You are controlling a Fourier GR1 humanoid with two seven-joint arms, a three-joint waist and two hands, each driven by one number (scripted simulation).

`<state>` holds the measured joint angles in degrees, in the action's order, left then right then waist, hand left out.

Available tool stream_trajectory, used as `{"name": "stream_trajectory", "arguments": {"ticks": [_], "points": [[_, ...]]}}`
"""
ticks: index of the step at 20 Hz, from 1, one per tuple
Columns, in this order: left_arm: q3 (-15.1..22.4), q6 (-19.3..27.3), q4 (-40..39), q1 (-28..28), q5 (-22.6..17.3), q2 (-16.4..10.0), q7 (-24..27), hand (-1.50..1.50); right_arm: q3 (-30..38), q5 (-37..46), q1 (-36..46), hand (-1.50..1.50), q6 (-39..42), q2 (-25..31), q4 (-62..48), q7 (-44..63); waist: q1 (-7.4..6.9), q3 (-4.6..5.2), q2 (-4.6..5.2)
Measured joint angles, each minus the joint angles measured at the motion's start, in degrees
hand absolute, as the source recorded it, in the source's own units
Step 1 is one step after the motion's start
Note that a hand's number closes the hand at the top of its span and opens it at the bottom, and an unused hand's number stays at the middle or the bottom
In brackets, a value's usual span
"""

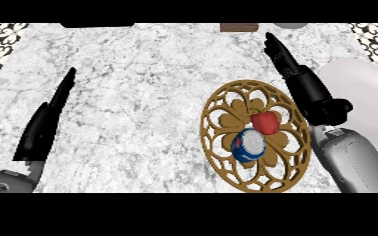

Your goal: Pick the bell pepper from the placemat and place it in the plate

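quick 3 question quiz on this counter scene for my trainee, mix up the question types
1. True or false: the bell pepper lies in the white plate.
2. What shares the placemat with the bell pepper? A) a blue and white round container B) a fork C) a banana
3. Fill in: the hand nearer the white plate is the robot's ___ hand.

Key
1. False: it is on the placemat.
2. A
3. Right: the right hand shows just left of the white plate, and the left hand is near the view's left edge. Both have straight fingers.
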<state>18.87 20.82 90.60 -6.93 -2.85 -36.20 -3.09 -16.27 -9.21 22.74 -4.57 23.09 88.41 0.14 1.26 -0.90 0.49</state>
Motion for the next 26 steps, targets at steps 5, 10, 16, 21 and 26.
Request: {"name": "stream_trajectory", "arguments": {"ticks": [5, 10, 16, 21, 26], "points": [[-1.69, -1.13, -1.29, -0.72, -4.28, 4.15, -1.58, 0.0, 2.7, -6.57, 2.21, 1.5, 12.3, 3.07, -3.94, -4.21, -1.45, 0.61, 0.12], [-3.8, -2.29, -3.64, -0.74, -10.1, 7.62, -3.66, 0.0, 5.12, 0.43, 3.51, -1.5, 13.8, 10.08, -6.02, -13.12, -1.16, 1.06, -0.03], [-5.37, -4.76, -7.88, -2.63, -13.39, 10.7, -3.53, 0.0, 7.1, 2.4, -1.81, -1.5, 20.31, 10.37, -19.03, -34.66, -1.61, 0.82, 0.21], [-7.05, -6.88, -11.04, -4.19, -14.33, 11.48, -3.39, 0.0, 4.83, 11.77, -1.57, -1.5, 21.47, 13.93, -25.81, -44.68, -1.69, 0.84, -0.05], [-8.44, -8.38, -11.16, -3.2, -13.7, 11.87, -2.85, 0.0, 4.1, 18.07, 0.58, -1.5, 21.32, 15.36, -26.17, -43.85, -1.6, 0.88, -0.35]]}}
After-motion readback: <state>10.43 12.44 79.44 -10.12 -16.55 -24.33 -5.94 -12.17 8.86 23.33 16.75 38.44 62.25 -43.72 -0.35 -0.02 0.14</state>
